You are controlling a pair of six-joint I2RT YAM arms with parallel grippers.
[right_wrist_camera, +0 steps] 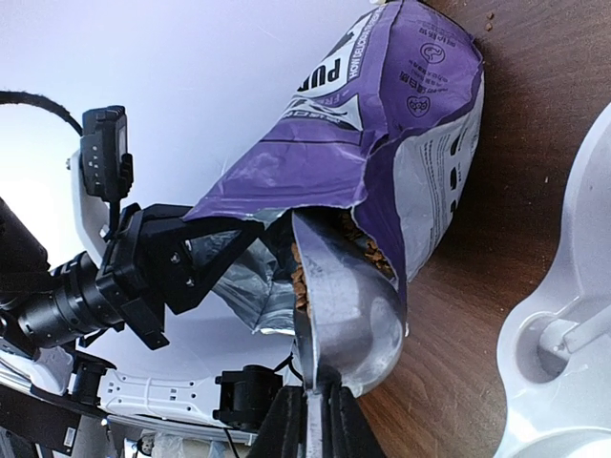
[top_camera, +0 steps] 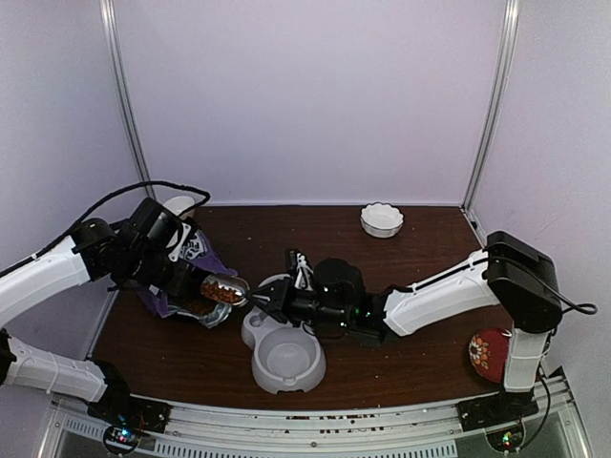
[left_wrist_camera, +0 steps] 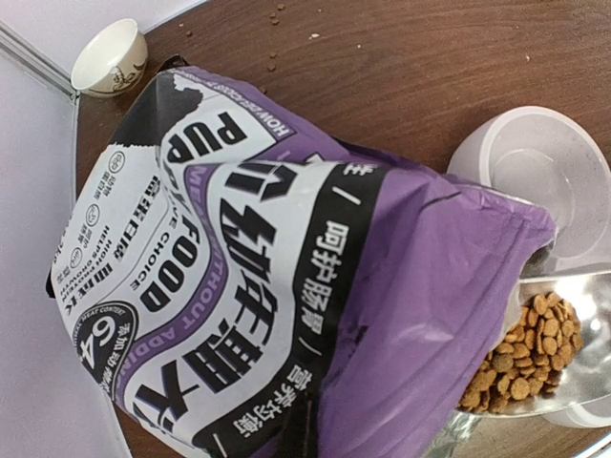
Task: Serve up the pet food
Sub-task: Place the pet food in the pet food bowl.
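Purple bag [left_wrist_camera: 286,267] leans on worktop [top_camera: 430,277], left fingers [right_wrist_camera: 191,224] pinching its lip open. Grey double bowl [top_camera: 310,369] just beside. Right fingers [right_wrist_camera: 282,429] pinch metal scoop [right_wrist_camera: 348,315] at bag mouth, loaded with pet food [left_wrist_camera: 530,348]. Risk: heaped load spills if scoop tilts in transit.

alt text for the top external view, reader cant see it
The right gripper holds a metal scoop heaped with reddish-brown pet food at the mouth of a purple bag, which the left gripper grips. A grey double bowl sits empty just nearer the arms on the brown table; a small white dish stands at the far edge.
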